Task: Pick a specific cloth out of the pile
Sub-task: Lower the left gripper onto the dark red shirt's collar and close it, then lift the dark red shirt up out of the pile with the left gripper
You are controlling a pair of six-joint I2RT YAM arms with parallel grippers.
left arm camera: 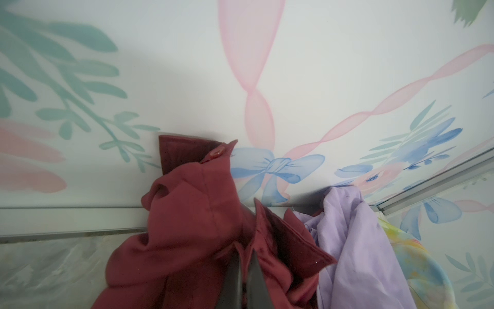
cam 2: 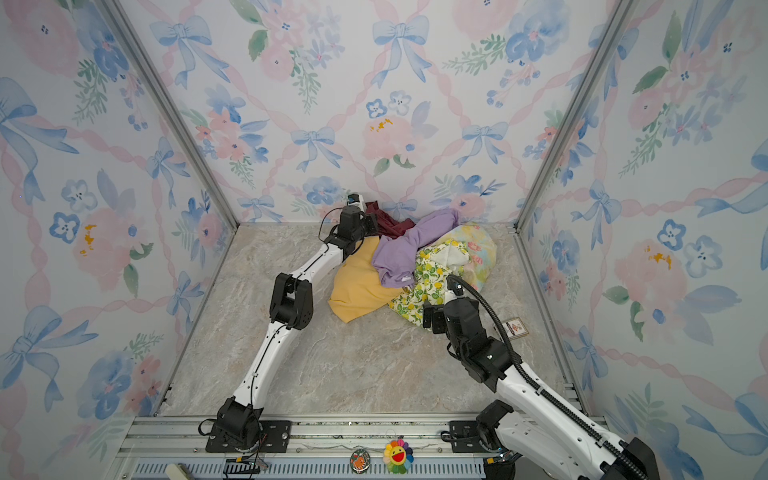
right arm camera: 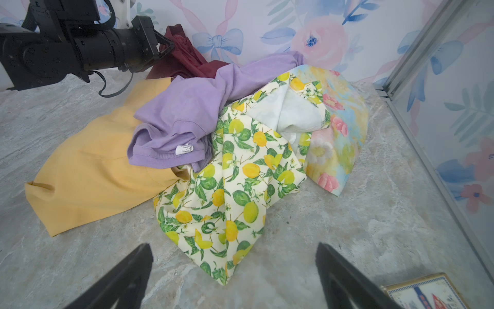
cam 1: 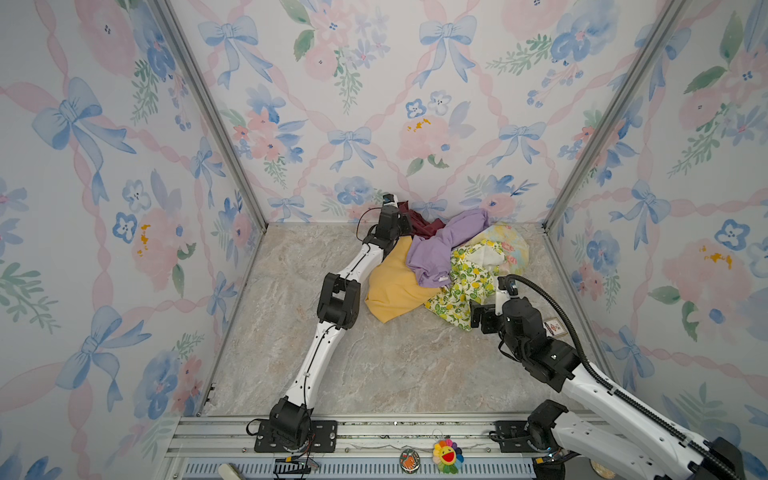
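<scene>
The left gripper is pinching the dark maroon cloth, its fingers pressing together on a fold; the cloth is bunching around them against the back wall, touching the lilac cloth just beside, at the pile's far edge; the right gripper is hovering empty, fingers spreading wide, the lemon-print cloth lying just beyond their tips.

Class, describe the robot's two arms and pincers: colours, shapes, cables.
The left arm and right arm have white tubular links joined by chunky black joints. A thin black cable runs along the left; a thick ribbed black hose follows the right. The left pincer and right pincer each have two black, tapering fingers.
</scene>
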